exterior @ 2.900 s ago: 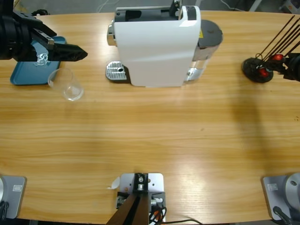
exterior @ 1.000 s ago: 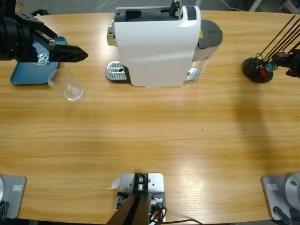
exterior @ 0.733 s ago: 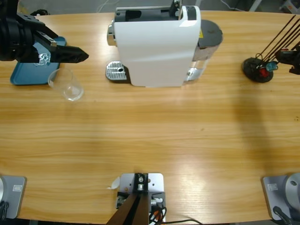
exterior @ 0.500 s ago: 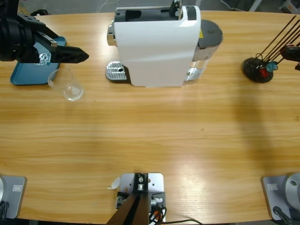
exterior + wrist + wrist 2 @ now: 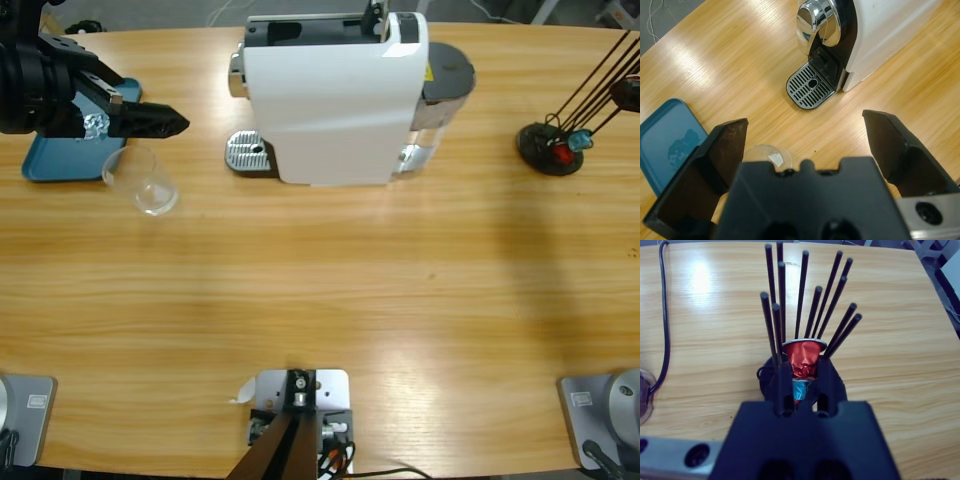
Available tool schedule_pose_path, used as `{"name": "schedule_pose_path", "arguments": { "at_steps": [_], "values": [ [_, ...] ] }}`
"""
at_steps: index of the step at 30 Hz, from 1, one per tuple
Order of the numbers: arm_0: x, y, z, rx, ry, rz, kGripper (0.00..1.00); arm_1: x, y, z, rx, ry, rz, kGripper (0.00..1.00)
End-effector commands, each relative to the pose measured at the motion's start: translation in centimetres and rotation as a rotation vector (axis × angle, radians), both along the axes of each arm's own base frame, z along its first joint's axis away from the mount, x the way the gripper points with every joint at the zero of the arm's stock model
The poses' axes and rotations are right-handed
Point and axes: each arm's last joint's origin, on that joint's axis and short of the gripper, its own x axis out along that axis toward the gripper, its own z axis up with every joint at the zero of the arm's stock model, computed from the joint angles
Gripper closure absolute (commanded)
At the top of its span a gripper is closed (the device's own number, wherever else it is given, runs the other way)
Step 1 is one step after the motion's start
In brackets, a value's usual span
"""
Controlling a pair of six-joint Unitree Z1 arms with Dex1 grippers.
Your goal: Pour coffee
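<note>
Hovering wide-spread over the glass (image 5: 141, 180), left fingers (image 5: 730, 145) — right fingers (image 5: 826, 385) pinch a red capsule (image 5: 803, 358).

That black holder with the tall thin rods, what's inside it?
In the rod holder, a red capsule is clamped between the right gripper's jaws, with a blue capsule just beneath. Anything lower is hidden by the gripper's body.

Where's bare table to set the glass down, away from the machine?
Bare wood spans the whole near half, below the glass cup and coffee machine. Also between the machine and capsule holder. Crowded: far left, with blue tray and left gripper.
</note>
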Motion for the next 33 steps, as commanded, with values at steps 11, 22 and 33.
{"name": "schedule_pose_path", "arguments": {
  "at_steps": [11, 22, 33],
  "values": [
    [0.0, -0.5, -2.2, 0.057, 0.062, -0.017, 0.009, -0.8, -0.6, 4.4, -0.022, -0.093, -0.041, 1.0],
    [-0.1, -0.7, -2.0, 0.054, 0.059, -0.027, 0.009, -0.7, -0.2, 7.6, -0.031, -0.144, -0.028, 1.0],
    [-0.3, -0.8, -1.9, 0.047, 0.06, -0.03, 0.009, -3.6, 3.3, 11.4, 0.142, -0.2, 0.413, 1.0]
  ]
}}
